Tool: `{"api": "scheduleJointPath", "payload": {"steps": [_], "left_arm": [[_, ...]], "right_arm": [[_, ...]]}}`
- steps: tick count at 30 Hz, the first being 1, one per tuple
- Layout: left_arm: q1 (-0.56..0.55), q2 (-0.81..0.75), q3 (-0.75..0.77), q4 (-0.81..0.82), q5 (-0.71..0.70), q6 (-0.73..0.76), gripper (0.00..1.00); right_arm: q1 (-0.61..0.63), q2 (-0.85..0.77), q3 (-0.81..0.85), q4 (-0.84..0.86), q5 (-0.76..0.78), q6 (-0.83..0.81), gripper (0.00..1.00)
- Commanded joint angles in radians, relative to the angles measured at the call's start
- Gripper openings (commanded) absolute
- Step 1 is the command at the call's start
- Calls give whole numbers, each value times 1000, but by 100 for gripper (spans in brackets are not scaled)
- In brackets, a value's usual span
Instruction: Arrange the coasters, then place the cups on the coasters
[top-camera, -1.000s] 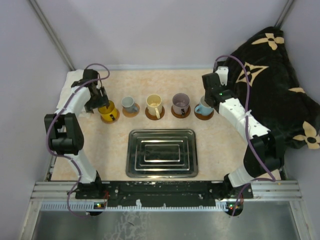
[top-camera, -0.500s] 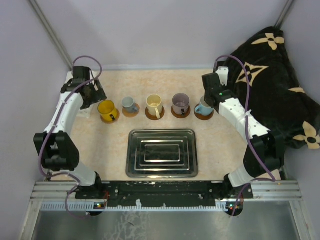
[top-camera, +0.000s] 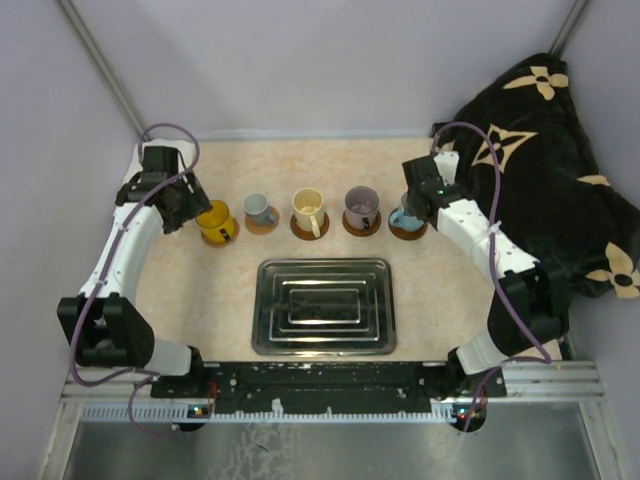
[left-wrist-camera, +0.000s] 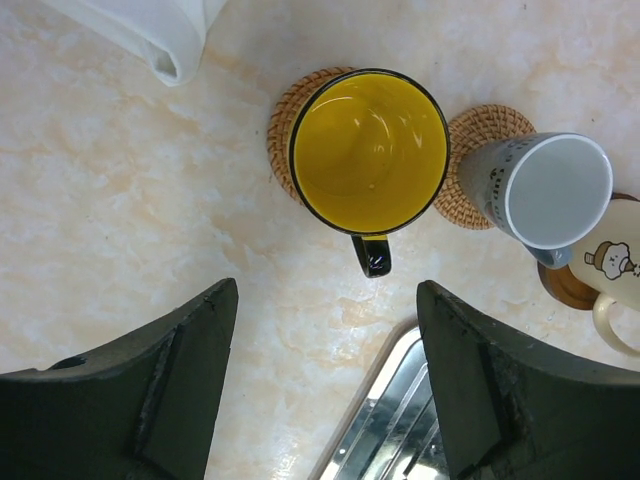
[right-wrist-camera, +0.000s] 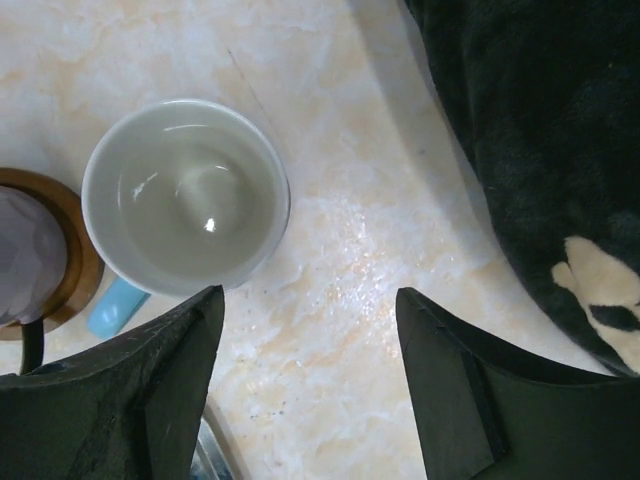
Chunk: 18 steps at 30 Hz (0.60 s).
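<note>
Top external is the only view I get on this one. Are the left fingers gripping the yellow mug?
Observer: No. From the left wrist, the left fingers stand open, short of the yellow mug, with bare table between them.
Operator: Is the mug on a coaster?
Observer: Yes, a woven coaster shows past its rim on one side.
Operator: And the right fingers?
Observer: The right fingers are open too, short of the light blue mug, which is empty.

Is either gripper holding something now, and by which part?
Nothing is held. Both grippers are open: the left gripper by the yellow handled mug, the right gripper by the light blue handled mug.
</note>
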Motion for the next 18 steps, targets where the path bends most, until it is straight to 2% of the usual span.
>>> {"api": "scheduleJointPath", "payload": {"steps": [1,4,6,7,18], "left_arm": [[-15,29,31,47,42,0,78],[-17,52,49,57,54,18,78],[-16,59,55,69,57,31,78],[-16,63,56,74,59,34,78],[-17,99,72,105,80,67,79]], "right_arm": [[44,-53,18,31,-6,85,73],[104,-17,42,21,77,92,78],[135,1,54,27,109,97,88],[145,10,56,33,114,99,90],[169,105,106,51,197,101,92]]}}
